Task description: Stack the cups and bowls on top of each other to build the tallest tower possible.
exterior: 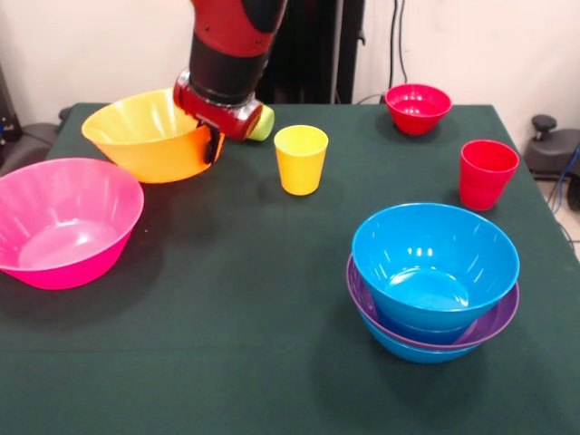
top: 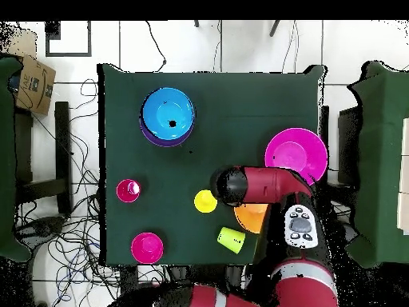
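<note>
My gripper (exterior: 211,145) is shut on the right rim of the large orange bowl (exterior: 149,136), which sits tilted at the table's far left; a black finger shows outside the rim. In the overhead view the arm covers most of the orange bowl (top: 252,217). The yellow cup (exterior: 301,159) stands upright just right of the gripper. The lime green cup (exterior: 263,124) lies on its side behind the wrist. The red cup (exterior: 488,174) stands at the right. The tower (exterior: 433,276) is a blue bowl in a purple bowl in a blue bowl. The small translucent blue bowl is out of view.
The large pink bowl (exterior: 63,222) stands at the near left. The small red bowl (exterior: 418,107) stands at the far right. The dark green table (exterior: 254,299) has chairs and cables around it in the overhead view.
</note>
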Motion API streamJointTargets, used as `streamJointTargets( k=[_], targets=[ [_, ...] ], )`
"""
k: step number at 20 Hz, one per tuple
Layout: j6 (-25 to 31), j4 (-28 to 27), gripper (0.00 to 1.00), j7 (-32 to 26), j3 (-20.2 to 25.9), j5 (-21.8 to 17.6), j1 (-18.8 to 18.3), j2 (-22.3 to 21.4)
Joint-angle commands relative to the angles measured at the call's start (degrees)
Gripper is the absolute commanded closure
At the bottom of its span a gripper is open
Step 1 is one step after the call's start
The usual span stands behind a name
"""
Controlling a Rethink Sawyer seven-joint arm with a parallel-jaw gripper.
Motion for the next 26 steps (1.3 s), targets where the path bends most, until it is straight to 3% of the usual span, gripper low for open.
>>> streamJointTargets(
  k=[1, 12, 26],
  targets=[
    [13.6, 0.0, 1.0, -2.1, 7.5, 5.0, 3.3, -6.5],
    [25.0, -5.9, 1.0, 1.6, 6.7, 9.3, 8.5, -8.1],
    [35.0, -22.8, 1.0, 8.1, 6.2, 14.3, 15.2, -1.4]
  ],
)
